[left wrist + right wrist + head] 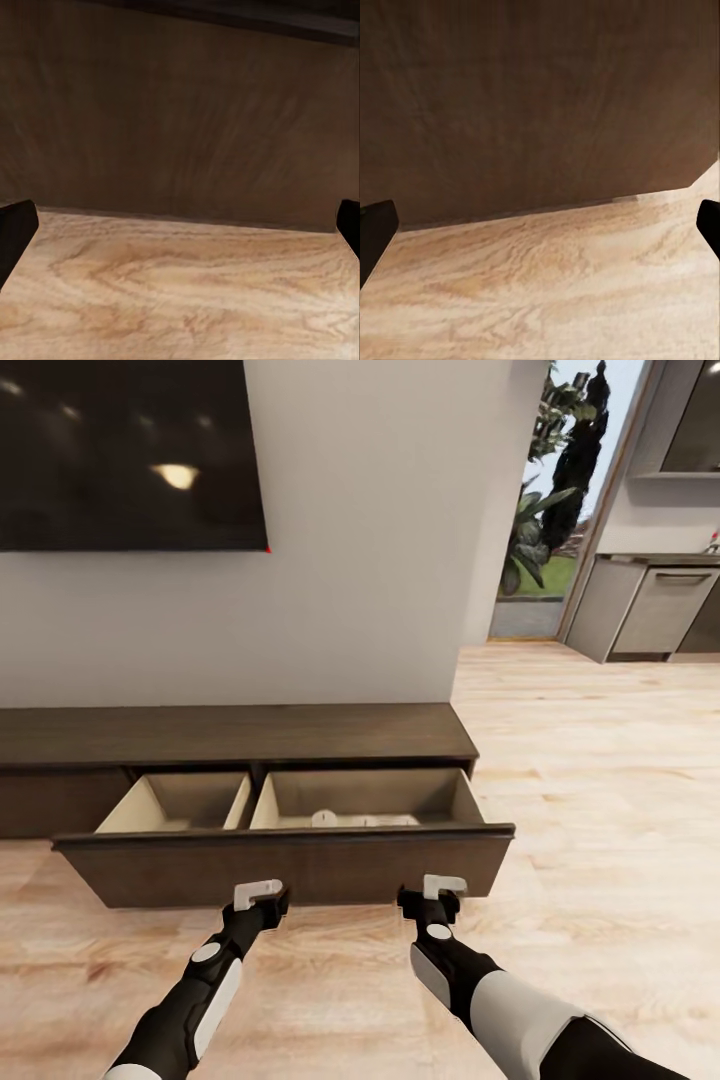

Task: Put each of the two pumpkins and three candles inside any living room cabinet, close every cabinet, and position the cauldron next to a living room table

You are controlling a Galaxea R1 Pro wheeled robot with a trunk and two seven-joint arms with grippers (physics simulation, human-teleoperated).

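You have the cabinet [240,735] straight ahead against the wall, its wide drawer [290,865] pulled out toward you. Pale shapes [360,820] lie in the drawer's right compartment, too hidden to identify. Your left end effector [262,894] and right end effector [436,891] sit just before the drawer front, low over the wooden floor [600,780]. In both wrist views the fingertips stand wide apart, holding nothing, with the dark front panel close ahead

cabinet [300,865]: dark matt wood | floor [600,780]: pale grained wood | TV [130,450]: glossy black
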